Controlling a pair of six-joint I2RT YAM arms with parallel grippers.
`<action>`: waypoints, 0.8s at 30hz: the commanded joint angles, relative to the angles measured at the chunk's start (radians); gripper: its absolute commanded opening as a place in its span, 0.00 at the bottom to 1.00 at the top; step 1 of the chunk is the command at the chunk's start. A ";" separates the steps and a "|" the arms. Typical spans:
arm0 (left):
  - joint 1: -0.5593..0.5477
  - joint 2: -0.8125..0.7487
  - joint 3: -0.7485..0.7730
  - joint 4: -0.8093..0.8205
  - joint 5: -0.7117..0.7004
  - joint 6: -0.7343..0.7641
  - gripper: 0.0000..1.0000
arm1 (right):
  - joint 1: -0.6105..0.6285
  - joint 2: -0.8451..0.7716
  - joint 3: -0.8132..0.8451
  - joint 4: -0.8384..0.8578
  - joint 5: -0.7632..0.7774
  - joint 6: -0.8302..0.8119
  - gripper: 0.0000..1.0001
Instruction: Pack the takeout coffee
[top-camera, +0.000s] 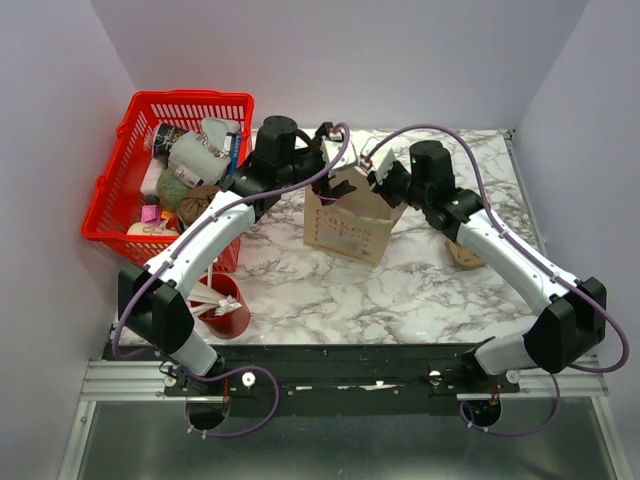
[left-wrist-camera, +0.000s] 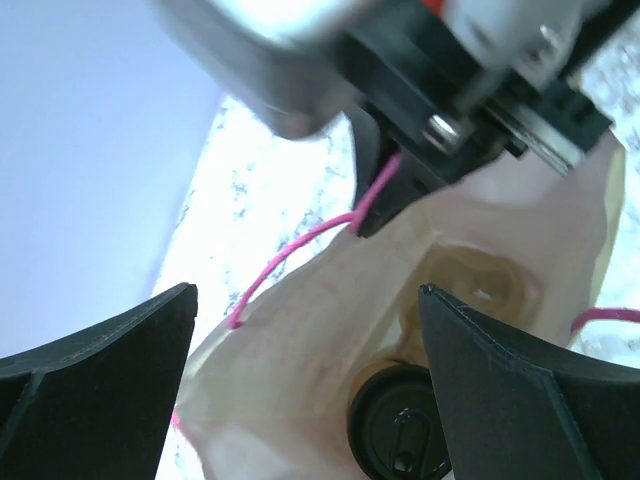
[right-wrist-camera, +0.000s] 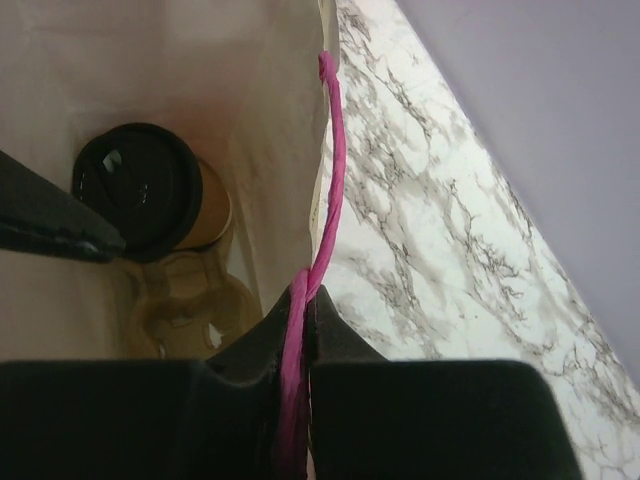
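The takeout coffee (right-wrist-camera: 140, 190), a tan paper cup with a round black lid, stands inside a kraft paper bag (top-camera: 345, 228) in a brown pulp carrier (right-wrist-camera: 185, 305). It also shows in the left wrist view (left-wrist-camera: 395, 435), low in the bag. My left gripper (left-wrist-camera: 307, 300) is open and empty, its jaws wide apart over the bag's mouth above the cup; in the top view it (top-camera: 325, 170) hangs at the bag's left top. My right gripper (right-wrist-camera: 305, 290) is shut on the bag's pink handle (right-wrist-camera: 328, 180) at the bag's right edge (top-camera: 378, 180).
A red basket (top-camera: 130, 170) full of items stands at the back left. A red cup of white sticks (top-camera: 225, 305) stands near the left arm's base. A small brown object (top-camera: 463, 255) lies under the right arm. White walls enclose the marble table (top-camera: 330, 300).
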 joint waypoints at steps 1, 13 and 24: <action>0.027 -0.060 0.028 0.099 -0.094 -0.138 0.98 | -0.012 0.044 0.057 -0.045 0.023 -0.002 0.18; 0.123 -0.148 0.067 -0.073 -0.168 -0.165 0.99 | -0.024 0.074 0.203 -0.103 -0.004 0.026 0.53; 0.226 -0.260 0.079 -0.265 -0.210 -0.274 0.99 | -0.022 0.005 0.334 -0.154 -0.128 0.095 0.65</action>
